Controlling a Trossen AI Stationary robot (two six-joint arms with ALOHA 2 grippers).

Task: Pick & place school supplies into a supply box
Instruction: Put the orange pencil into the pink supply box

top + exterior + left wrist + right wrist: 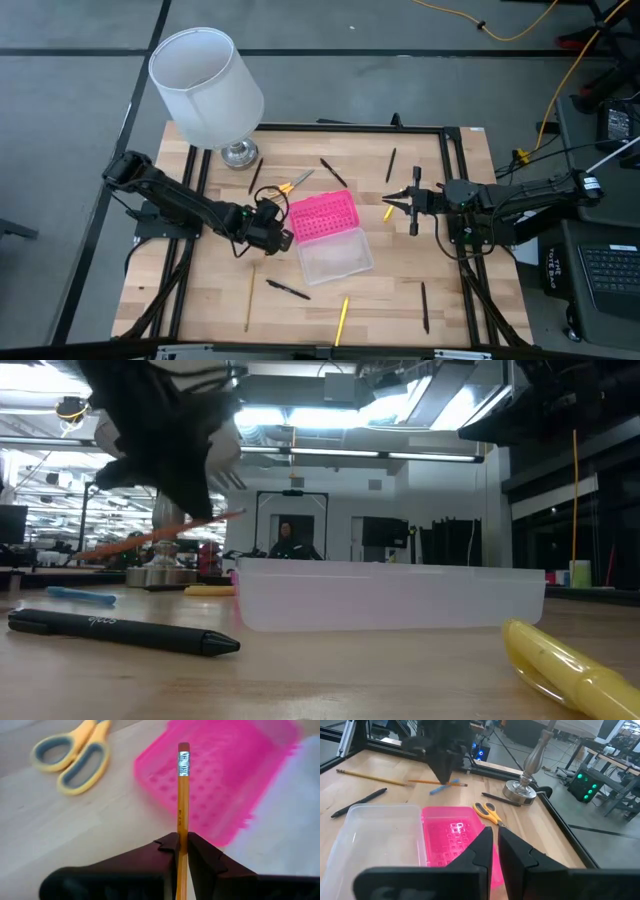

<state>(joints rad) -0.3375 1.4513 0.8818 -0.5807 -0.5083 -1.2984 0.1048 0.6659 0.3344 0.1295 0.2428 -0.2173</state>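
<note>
Between my left claw's (pixel 182 851) fingers sits a yellow pencil (pixel 183 795), clenched near its lower half with the eraser end pointing out ahead toward the pink base (pixel 322 216) of the supply box. The clear lid (pixel 337 255) lies just beyond that base, hinged open beside it, and the pencil belongs in the pink side, not there.

To do this well, I judge I should carry on until the pencil hangs over the pink tray, turn it to lie along the tray's long side, lower until it is close to the floor of the tray, and only then let go, so it does not bounce out over the low wall.

Just off to the side of my left claw lie the yellow-handled scissors (pixel 293 183), near enough that I should not swing that way. The lamp (pixel 207 87) stands farther behind, well apart. My right claw (pixel 398 200) waits on the far side of the box with its fingers nearly together and nothing between them, clear of my path. Other pens and pencils are scattered on the counter (pixel 390 310) around the box; the air above the tray looks free.
</note>
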